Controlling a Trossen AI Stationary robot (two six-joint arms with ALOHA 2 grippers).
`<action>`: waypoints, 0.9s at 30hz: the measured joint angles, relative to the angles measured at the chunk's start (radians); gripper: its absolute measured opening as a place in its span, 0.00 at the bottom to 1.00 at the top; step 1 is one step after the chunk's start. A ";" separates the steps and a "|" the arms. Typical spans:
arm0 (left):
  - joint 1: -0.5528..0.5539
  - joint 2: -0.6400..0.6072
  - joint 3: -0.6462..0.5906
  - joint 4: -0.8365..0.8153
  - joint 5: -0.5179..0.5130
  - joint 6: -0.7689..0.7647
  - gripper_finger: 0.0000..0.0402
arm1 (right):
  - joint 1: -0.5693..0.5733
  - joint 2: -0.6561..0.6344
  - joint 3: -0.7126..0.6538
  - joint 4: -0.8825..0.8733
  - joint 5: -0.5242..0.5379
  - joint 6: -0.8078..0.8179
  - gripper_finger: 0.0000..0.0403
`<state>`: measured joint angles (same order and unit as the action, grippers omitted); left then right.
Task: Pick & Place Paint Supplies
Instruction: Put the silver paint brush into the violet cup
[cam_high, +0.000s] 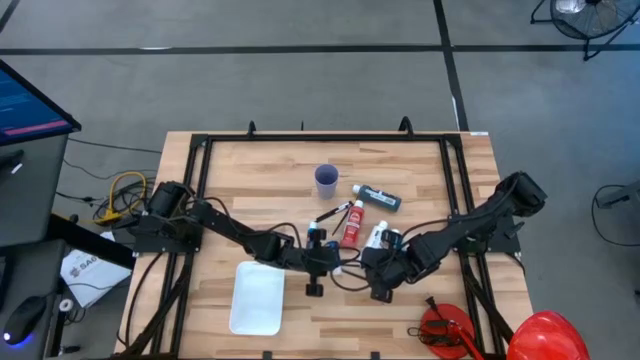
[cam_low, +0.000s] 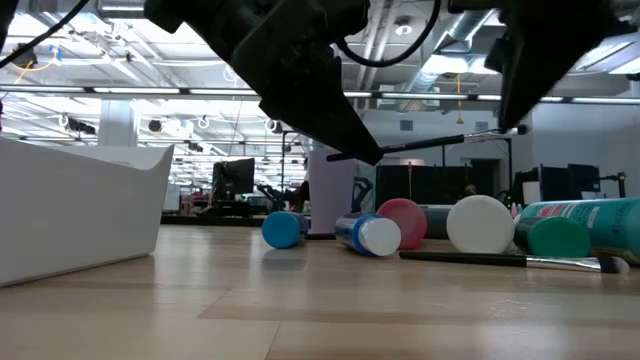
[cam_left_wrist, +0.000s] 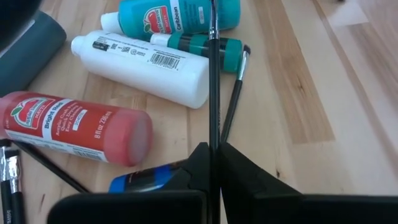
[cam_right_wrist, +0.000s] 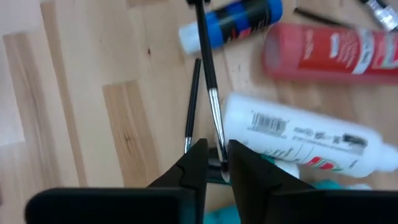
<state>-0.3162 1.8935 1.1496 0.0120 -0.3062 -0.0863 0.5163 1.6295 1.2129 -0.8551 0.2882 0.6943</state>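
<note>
I saw the left gripper (cam_left_wrist: 213, 163) clenched on a thin brush (cam_left_wrist: 214, 81), held above the table (cam_high: 420, 170) among the paint bottles (cam_left_wrist: 146, 65). The right gripper (cam_right_wrist: 216, 163) stood slightly apart around the same brush's other end.

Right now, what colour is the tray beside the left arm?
White; the tray shows best in the high view.

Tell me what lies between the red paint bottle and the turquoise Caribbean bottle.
The white paint bottle, on its side, lies between the red bottle and the turquoise bottle; the left wrist view shows it.
</note>
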 joint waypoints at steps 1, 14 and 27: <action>0.003 0.000 0.000 0.000 0.001 -0.002 0.01 | -0.002 0.000 0.014 -0.008 0.004 -0.015 0.16; 0.010 -0.001 0.000 0.005 -0.023 -0.024 0.01 | 0.085 -0.019 0.200 -0.029 0.409 -0.264 0.23; 0.013 -0.068 -0.122 0.235 -0.037 -0.024 0.01 | 0.232 -0.365 -0.202 0.517 0.657 -0.351 0.22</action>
<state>-0.3033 1.8250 1.0280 0.2471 -0.3428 -0.1101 0.7482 1.2642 1.0107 -0.3381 0.9450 0.3429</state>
